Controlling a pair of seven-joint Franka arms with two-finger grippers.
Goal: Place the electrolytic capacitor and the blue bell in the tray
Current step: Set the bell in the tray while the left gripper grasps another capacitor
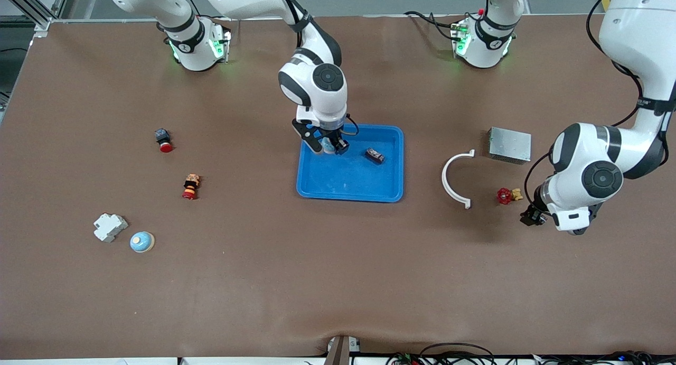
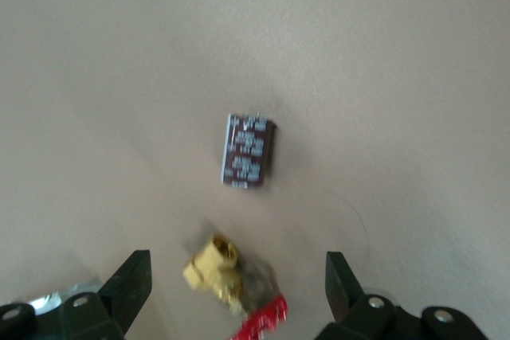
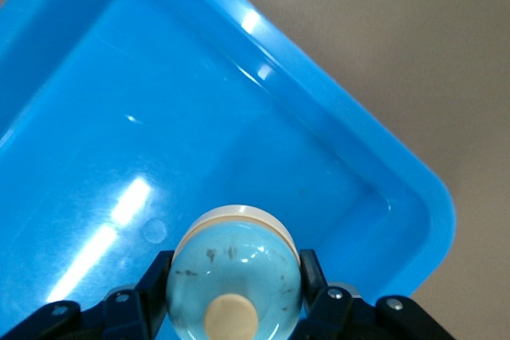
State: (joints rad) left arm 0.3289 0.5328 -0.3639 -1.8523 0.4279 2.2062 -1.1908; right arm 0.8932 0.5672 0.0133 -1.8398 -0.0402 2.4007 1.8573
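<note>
My right gripper is shut on a light-blue bell with a cream button. It holds the bell low over the bright-blue tray, at the tray's end toward the right arm; the tray also shows in the right wrist view. A small dark part lies in the tray. My left gripper is open over the table beside a red-handled brass valve. The brown electrolytic capacitor lies flat on the table past the valve. In the front view the left arm hides the capacitor.
A second light-blue bell and a white breaker lie toward the right arm's end, with two red-capped buttons. A white curved clip, a grey metal box and the valve lie near the left gripper.
</note>
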